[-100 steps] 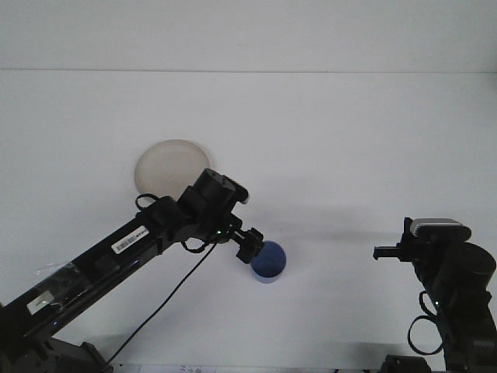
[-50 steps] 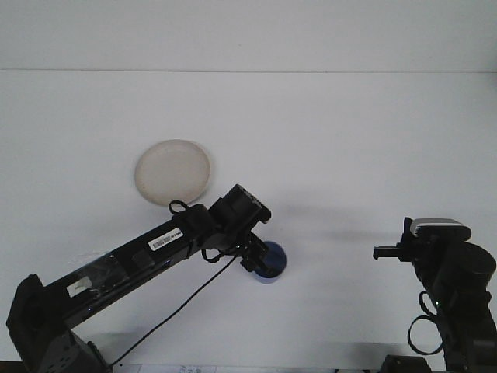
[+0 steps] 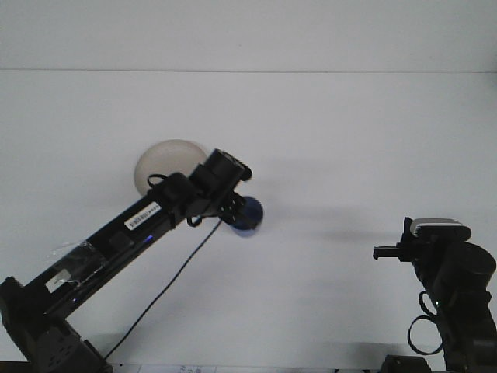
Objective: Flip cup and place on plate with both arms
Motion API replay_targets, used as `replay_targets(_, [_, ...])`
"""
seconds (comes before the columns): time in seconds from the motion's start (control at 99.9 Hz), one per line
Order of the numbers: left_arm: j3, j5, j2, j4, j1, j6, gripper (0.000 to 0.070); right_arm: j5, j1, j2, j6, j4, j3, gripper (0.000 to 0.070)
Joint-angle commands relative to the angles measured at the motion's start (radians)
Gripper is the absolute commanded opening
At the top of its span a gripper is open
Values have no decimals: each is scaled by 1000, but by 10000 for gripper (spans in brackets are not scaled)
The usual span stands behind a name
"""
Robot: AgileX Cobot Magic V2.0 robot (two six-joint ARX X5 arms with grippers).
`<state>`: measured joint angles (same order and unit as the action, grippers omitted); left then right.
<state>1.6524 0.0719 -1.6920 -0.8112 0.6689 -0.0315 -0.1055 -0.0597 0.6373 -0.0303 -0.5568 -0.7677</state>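
A blue cup [image 3: 248, 214] is off the table, just right of the cream plate [image 3: 161, 163]. My left gripper [image 3: 236, 211] is shut on the cup's left side, and its dark wrist hides part of the cup. The left arm runs from the bottom left corner and covers the plate's lower right rim. My right gripper [image 3: 378, 252] hangs low at the right, far from both cup and plate and pointing left; it is too small and dark to read.
The white table [image 3: 334, 140] stretches back to a white wall. A black cable [image 3: 175, 280] hangs under the left arm. The right arm's base and camera block [image 3: 440, 228] fill the lower right corner.
The left gripper closed on the blue cup near the table's front centre and carried it up and back-left, close to the plate. The right arm has stayed still.
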Motion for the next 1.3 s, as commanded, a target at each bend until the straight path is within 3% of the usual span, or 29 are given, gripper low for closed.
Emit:
replay_targets(0.0, [53, 46, -14, 11, -57, 17, 7, -3, 2, 6, -8, 9, -5, 0])
replay_targets(0.16, [81, 50, -24, 114, -249, 16, 8, -3, 2, 6, -8, 9, -5, 0])
replay_targets(0.38, [81, 49, -87, 132, -430, 11, 8, -3, 2, 6, -8, 9, -5, 0])
replay_targets(0.46, [81, 37, -117, 131, -465, 2, 9, -3, 2, 6, -8, 9, -5, 0])
replay_targets(0.6, [81, -51, -171, 132, -502, -15, 10, -3, 2, 6, -8, 9, -5, 0])
replay_targets(0.891, [80, -53, -226, 132, -508, -15, 21, -3, 2, 6, -8, 9, -5, 0])
replay_targets(0.951, [81, -53, -226, 135, -508, -15, 95, -3, 2, 6, -8, 9, -5, 0])
replay_targets(1.051, [88, -53, -226, 129, -508, -15, 357, -3, 2, 6, -8, 9, -5, 0])
replay_targets(1.111, [96, -53, -225, 129, -509, -15, 457, -3, 2, 6, -8, 9, -5, 0])
replay_targets(1.291, [140, -53, -175, 114, -512, -40, 467, -3, 2, 6, -8, 9, -5, 0])
